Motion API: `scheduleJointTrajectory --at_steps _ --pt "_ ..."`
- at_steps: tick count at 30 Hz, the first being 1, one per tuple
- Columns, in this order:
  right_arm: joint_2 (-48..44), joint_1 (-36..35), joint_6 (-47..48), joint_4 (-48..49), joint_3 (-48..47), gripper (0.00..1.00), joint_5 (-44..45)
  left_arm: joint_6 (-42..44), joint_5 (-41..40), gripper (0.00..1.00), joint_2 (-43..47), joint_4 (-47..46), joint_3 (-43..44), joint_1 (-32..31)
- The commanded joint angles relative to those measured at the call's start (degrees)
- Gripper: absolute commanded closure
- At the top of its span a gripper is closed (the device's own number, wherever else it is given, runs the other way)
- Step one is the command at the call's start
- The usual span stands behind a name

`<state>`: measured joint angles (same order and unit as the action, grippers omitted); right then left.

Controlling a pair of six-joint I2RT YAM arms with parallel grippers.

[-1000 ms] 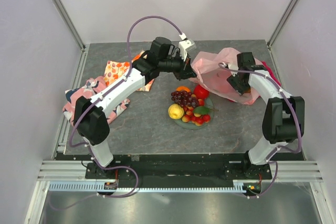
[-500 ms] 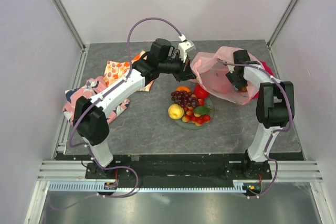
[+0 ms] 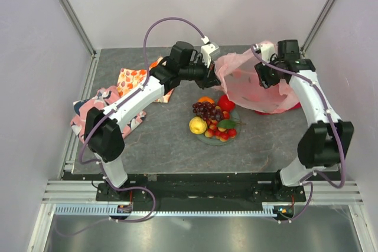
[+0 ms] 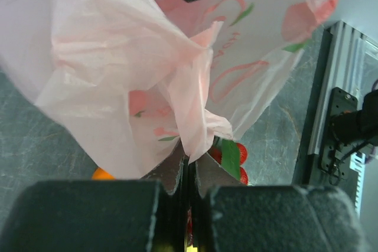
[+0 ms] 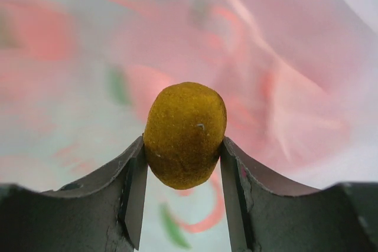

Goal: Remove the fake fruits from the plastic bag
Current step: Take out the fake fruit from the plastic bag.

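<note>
Pale-pink plastic bag point(image 3: 245, 90) sits crumpled at the back right of the table point(image 3: 153, 140), its left edge lifted. The left gripper point(image 4: 188, 166) is clamped flat on a fold of the film. The bag fills most of that wrist view and hides what lies beyond it.

The right gripper point(image 5: 185, 146) pinches a dull yellow oval fruit point(image 5: 185, 134) against blurred pink film. Whether the fruit sits inside the bag or above its mouth cannot be told.

Other fake fruits point(image 3: 212, 121) are heaped on a plate point(image 3: 205, 139) just left of the bag, covering most of its rim. A red cloth point(image 3: 292, 108) peeks out from under the bag.
</note>
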<state>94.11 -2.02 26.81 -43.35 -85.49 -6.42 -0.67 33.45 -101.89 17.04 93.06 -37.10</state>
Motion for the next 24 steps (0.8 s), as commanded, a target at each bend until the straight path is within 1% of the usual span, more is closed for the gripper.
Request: scheduleJointTrajectory --at_steps 1,4,7,10,12,16,19,21,24 --pt "-7.3 0.0 -0.8 -7.5 -1.3 0.56 -19.7 -2.7 -3.0 0.98 -1.9 -1.7 4.1 0.4" --pt "-9.5 0.0 -2.2 -8.8 -1.8 0.56 -24.6 -3.1 -4.7 0.98 -3.6 -1.5 6.1 1.3" --pt "-10.3 0.0 -3.6 -10.3 -4.2 0.56 -28.8 -3.2 -8.0 0.98 -4.7 -1.2 8.8 3.0" --pt "-10.2 -0.6 -5.1 -12.6 -6.6 0.55 -35.4 -3.7 -12.6 0.98 -6.4 -1.6 11.7 6.0" --pt "-9.9 -2.4 -6.1 -13.0 -7.9 0.55 -37.8 -2.9 -17.0 0.98 -7.6 -1.7 13.9 7.5" --pt "-11.0 -6.7 -3.3 -14.1 -10.0 0.55 -36.5 0.0 -22.1 0.98 -8.0 -2.0 17.1 12.0" --pt "-11.5 -9.2 -1.1 -16.5 -10.6 0.55 -36.2 2.1 -24.5 0.98 -6.6 -2.1 16.5 14.4" --pt "-11.6 -10.8 1.0 -18.4 -9.3 0.55 -36.0 2.9 -26.1 0.99 -5.4 -2.2 15.6 15.3" --pt "-12.1 -11.2 3.2 -20.1 -6.0 0.56 -34.6 3.7 -28.3 0.98 -3.1 -2.2 13.6 16.3"
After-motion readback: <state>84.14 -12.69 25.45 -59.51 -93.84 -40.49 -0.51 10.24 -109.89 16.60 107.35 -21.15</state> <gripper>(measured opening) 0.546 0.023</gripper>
